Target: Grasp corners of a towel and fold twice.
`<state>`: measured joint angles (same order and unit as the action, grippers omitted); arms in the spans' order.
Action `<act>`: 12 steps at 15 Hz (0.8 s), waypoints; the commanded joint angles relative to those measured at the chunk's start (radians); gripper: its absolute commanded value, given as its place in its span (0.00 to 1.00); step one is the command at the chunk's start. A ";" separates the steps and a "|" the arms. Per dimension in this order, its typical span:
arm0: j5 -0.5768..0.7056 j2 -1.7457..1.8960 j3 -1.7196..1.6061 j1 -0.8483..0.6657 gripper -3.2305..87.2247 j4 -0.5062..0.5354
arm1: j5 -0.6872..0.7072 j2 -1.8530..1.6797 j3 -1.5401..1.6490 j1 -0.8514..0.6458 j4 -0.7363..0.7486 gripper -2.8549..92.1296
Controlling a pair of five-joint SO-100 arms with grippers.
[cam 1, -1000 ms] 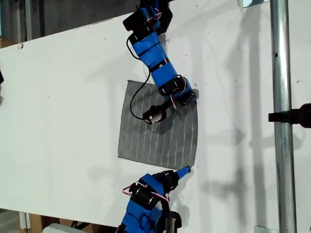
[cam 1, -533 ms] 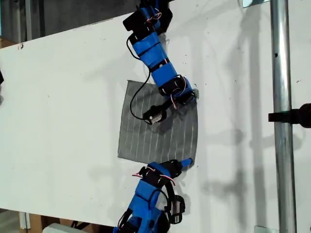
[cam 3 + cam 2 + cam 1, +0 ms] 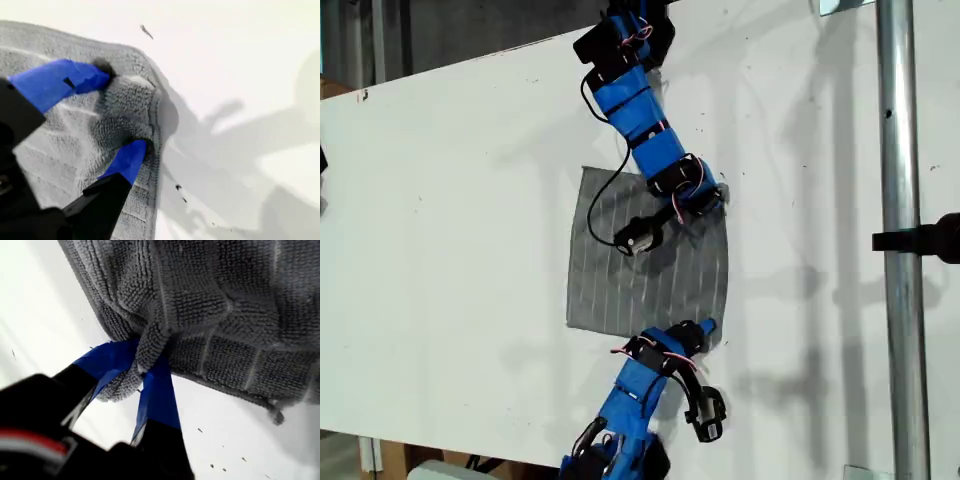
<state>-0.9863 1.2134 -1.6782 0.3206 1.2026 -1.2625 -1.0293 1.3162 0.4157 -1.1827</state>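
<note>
In the exterior view the towel [image 3: 645, 270] lies flat mid-counter [image 3: 450, 220], stripes running near-vertically; my first gripper [image 3: 142, 372] pinches a looped, nubby grey corner [image 3: 150, 347], and my second gripper [image 3: 122, 112] clamps another bunched corner [image 3: 127, 102].

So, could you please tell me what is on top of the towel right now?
On the towel, my second gripper pinches one corner; my first gripper clamps another. An arm and black cable hide some cloth in the exterior view.
</note>
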 commanded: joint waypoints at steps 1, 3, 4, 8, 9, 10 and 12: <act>0.015 0.014 -0.025 0.018 0.06 -0.018 | -0.003 -0.060 -0.011 0.008 0.018 0.03; 0.086 0.081 -0.011 0.029 0.01 -0.031 | -0.003 -0.061 -0.011 0.008 0.014 0.03; 0.115 0.094 0.015 0.029 0.00 -0.015 | -0.003 -0.066 -0.012 0.009 0.012 0.03; 0.123 0.127 0.244 0.106 0.00 0.176 | 0.028 -0.179 -0.044 0.117 0.002 0.03; 0.127 0.129 0.339 0.144 0.00 0.225 | 0.055 -0.179 -0.112 0.161 0.012 0.03; 0.133 0.137 0.399 0.166 0.00 0.242 | 0.087 -0.173 -0.166 0.189 0.035 0.03; 0.133 0.169 0.426 0.104 0.00 0.307 | 0.095 -0.261 -0.143 0.150 -0.017 0.03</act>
<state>-0.8544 1.3054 -1.3085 0.4663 1.4573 -1.1796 -1.1566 1.2057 0.5921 -1.1720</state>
